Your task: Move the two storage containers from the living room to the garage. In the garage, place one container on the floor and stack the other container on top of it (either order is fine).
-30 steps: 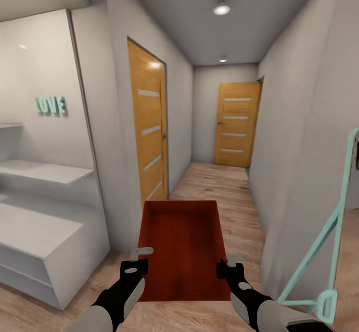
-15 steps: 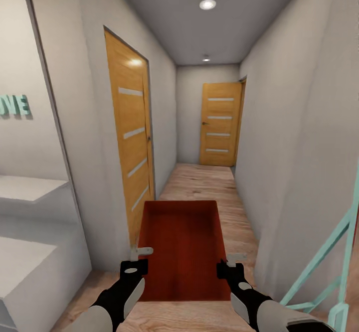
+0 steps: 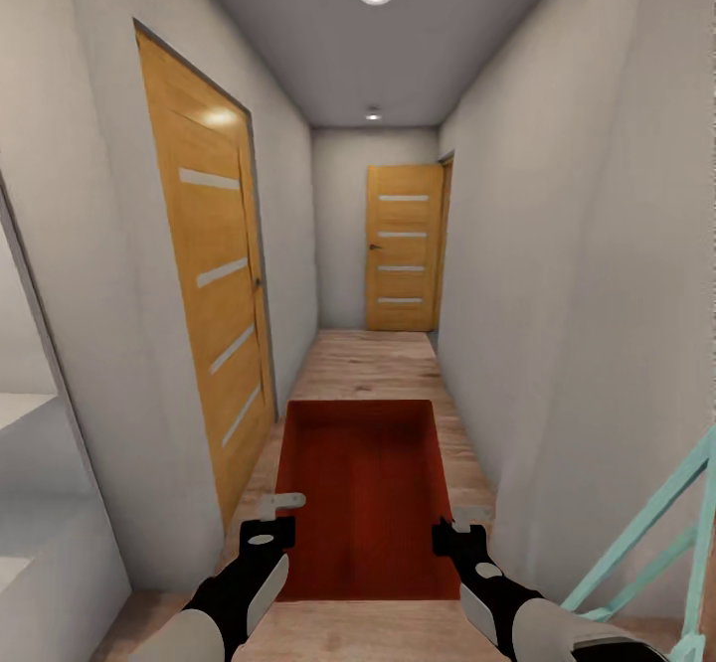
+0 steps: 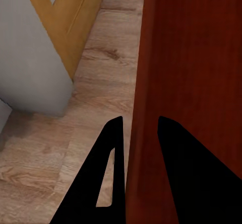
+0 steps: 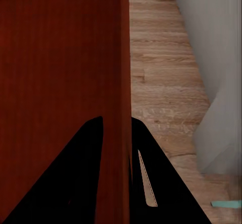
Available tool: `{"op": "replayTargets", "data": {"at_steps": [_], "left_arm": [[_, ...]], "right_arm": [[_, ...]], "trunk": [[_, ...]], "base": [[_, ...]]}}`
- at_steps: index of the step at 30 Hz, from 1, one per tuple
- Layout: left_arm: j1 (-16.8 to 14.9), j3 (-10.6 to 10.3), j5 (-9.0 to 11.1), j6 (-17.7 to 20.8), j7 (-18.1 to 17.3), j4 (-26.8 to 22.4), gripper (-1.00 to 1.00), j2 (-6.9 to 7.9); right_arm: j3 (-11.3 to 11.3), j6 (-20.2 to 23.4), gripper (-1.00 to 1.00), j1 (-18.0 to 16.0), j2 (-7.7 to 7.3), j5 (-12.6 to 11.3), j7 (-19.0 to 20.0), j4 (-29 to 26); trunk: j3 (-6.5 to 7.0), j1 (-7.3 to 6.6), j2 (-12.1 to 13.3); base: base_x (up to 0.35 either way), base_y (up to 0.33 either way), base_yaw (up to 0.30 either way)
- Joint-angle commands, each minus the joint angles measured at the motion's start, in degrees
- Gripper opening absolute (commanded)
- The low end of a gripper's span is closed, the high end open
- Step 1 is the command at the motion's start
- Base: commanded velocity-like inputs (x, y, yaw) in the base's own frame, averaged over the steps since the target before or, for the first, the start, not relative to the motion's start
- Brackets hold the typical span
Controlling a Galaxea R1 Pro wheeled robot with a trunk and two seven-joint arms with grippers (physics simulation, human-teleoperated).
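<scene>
Since a second ago the whole head view has swung left to right — the white shelving with the "LOVE" lettering has slid mostly out of sight, so the camera has turned and advanced to face straight down the corridor; nothing in the arms' hold has altered.

One storage container (image 3: 363, 498) is carried out in front, level and clear of the wood plank floor (image 3: 368, 364). The left claw (image 3: 281, 516) is clenched on its left wall, a finger on each side of the thin panel, and the right claw (image 3: 457, 523) pinches the right wall the same way.

Ahead lie a side door (image 3: 209, 274) on the left and an end door (image 3: 401, 248) at the corridor's far end, the first shut, the second open.

By my reading the task is early — this box is mid-transport, no garage concrete is in sight, and placing, fetching the second box and stacking all remain.
</scene>
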Motion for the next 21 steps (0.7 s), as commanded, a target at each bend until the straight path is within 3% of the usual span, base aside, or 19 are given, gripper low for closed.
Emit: {"op": "replayTargets", "data": {"at_steps": [1,7,21], "left_arm": [[-0.05,-0.05,-0.11,0.26,0.42,-0.55,-1.0,0.01],[-0.05,-0.05,-0.11,0.24,0.42,-0.5,-1.0,0.01],[-0.05,-0.05,-0.11,0.23,0.42,-0.49,-1.0,0.01]], "right_arm": [[-0.63,-0.01,-1.0,-0.05,0.13,0.47,0.15,0.16],[-0.63,-0.01,-1.0,-0.06,0.16,0.49,0.15,0.16],[-0.63,-0.01,-1.0,-0.06,0.14,0.41,0.15,0.18]], "trunk": [[-0.1,0.05,-0.08],[-0.1,0.05,-0.08],[-0.1,0.05,-0.08]], "base": [[0.319,0.081,-0.243],[0.319,0.077,-0.183],[0.319,0.074,-0.009]]}}
